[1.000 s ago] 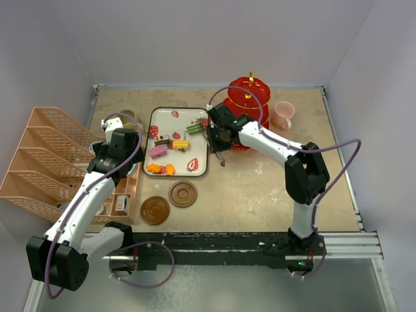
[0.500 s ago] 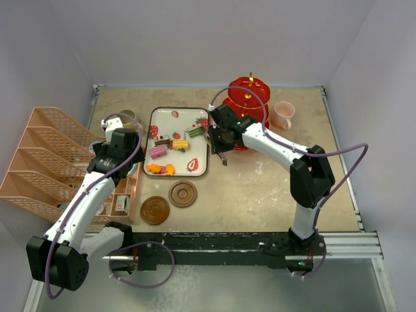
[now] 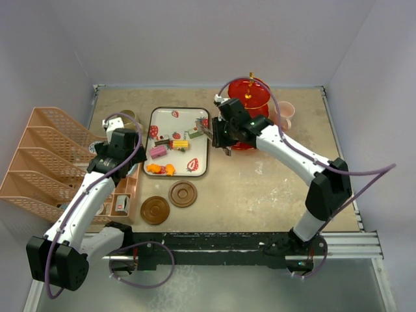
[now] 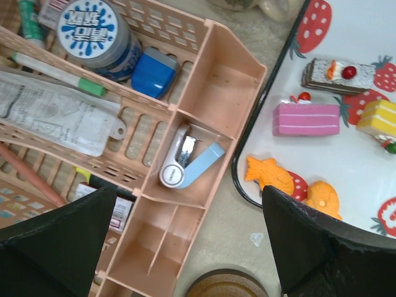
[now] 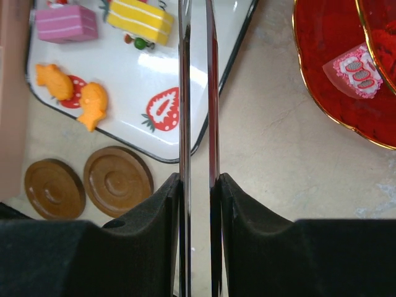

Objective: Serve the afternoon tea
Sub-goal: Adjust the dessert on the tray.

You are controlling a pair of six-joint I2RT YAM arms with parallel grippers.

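Note:
My right gripper (image 3: 221,138) is shut on the long metal tweezers (image 5: 184,93), whose two arms run up between its fingers (image 5: 162,216); it hangs between the strawberry tray (image 3: 198,170) and the red three-tier stand (image 3: 250,97). A pink-white sweet (image 5: 352,71) lies on the stand's bottom tier (image 5: 322,37). Several toy sweets sit on the tray: pink cake (image 4: 306,119), yellow cake (image 5: 139,18), two orange fish (image 4: 269,175). Two brown coasters (image 3: 182,194) (image 3: 155,210) lie in front of the tray. The pink mug (image 3: 285,114) stands right of the stand. The olive mug (image 3: 128,117) is partly hidden. My left gripper (image 4: 189,192) is open and empty above the organiser's edge.
A peach desk organiser (image 4: 204,117) with a stapler (image 4: 185,164), pens and jars sits left of the tray. A large peach file rack (image 3: 45,162) fills the far left. White walls close in the table on three sides.
My right gripper has moved a little toward the back with the tweezers, and its elbow has swung out to the right. The left arm has not moved.

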